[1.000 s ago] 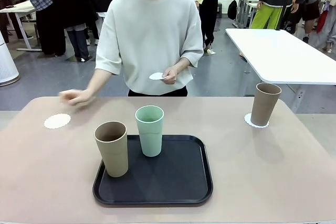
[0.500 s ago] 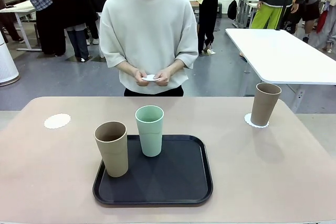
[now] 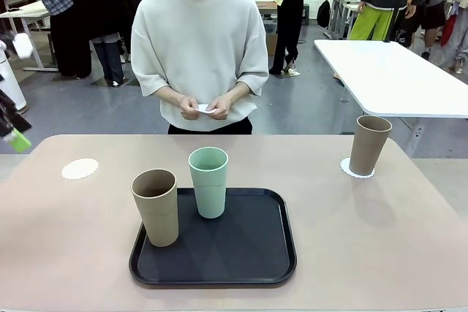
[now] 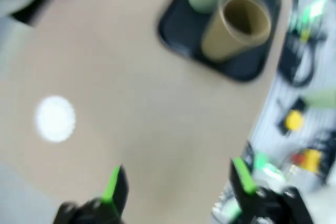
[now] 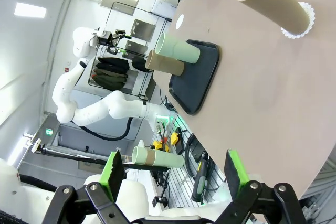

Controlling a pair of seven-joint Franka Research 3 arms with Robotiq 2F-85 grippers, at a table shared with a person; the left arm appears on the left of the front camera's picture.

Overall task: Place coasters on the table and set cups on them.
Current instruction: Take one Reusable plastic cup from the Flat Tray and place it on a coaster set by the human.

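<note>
Soft colours on a beige-pink desk [image 3: 380, 253]
Black tray [image 3: 248, 261]; mint-green cup [image 3: 209, 184]; left tan-brown cup [image 3: 156, 210]; right tan-brown cup [image 3: 369, 145]; white lacy-edged left coaster [image 3: 80, 169] and right coaster [image 3: 345, 169]; the person's sweater [image 3: 201, 42] off-white.

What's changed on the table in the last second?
The person's hand drew back from the left coaster, lying on the table, and joined the other hand on the third coaster. The left gripper, open, has swung in at the front view's left edge. The tan cup and mint cup on the tray, and the right cup on the right coaster, stayed put.
</note>
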